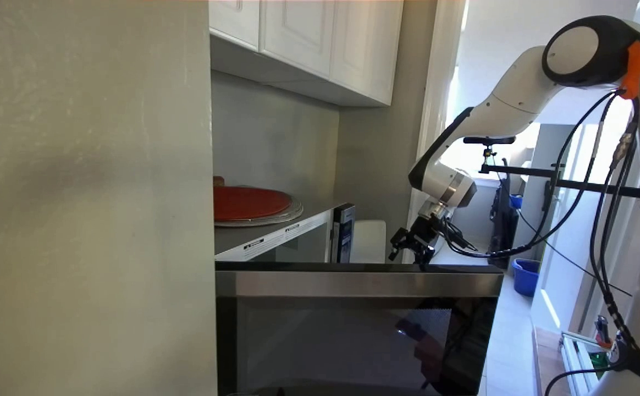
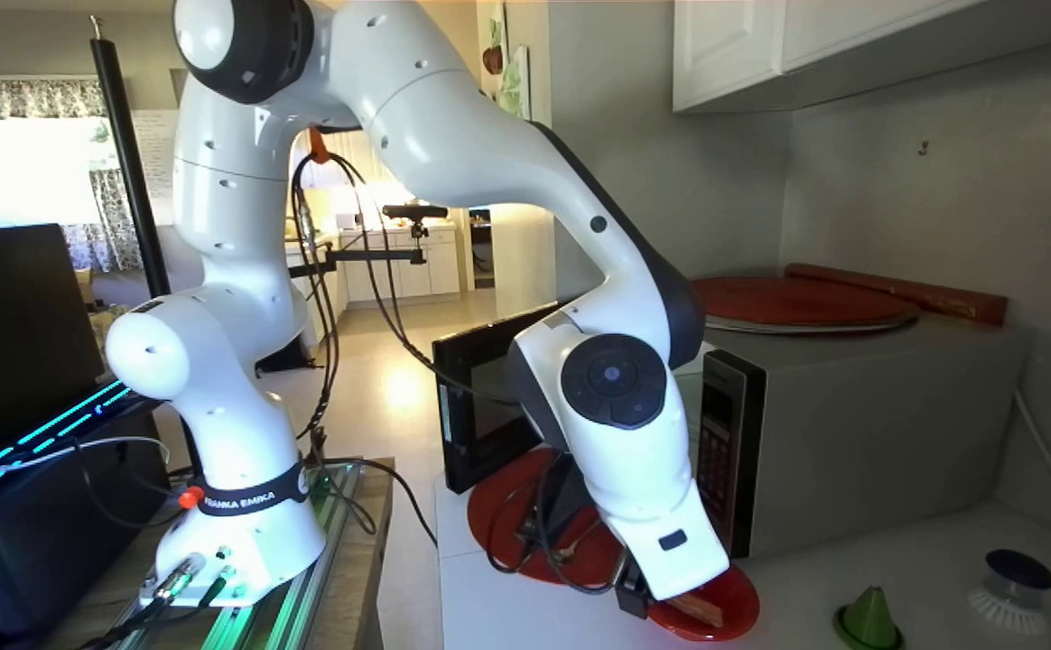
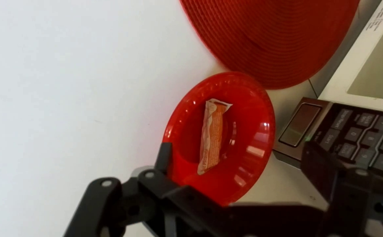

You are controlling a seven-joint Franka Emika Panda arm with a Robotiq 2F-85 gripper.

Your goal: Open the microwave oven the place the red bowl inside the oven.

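Red bowl (image 3: 252, 131), one: on white counter (image 3: 79, 82), mouth upward, oval in wrist view, long axis nearly top to bottom; wrapped packet (image 3: 213, 135), one, inside; microwave oven (image 2: 887, 433), one, door (image 1: 347, 341) open; flat red discs (image 2: 796, 301), two; gripper (image 3: 236, 148), one, fingers (image 3: 319, 168) wide apart

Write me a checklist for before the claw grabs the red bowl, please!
1. Door open: ok, swung out.
2. Claw open: ok, jaws spread wide.
3. Bowl upright: ok, standing on the counter.
4. Packet inside the bowl: ok, lying in it.
5. Claw not touching the rim: cannot tell, it hides part of it.
6. Room in the microwave: cannot tell, only a bit of its inside shows.
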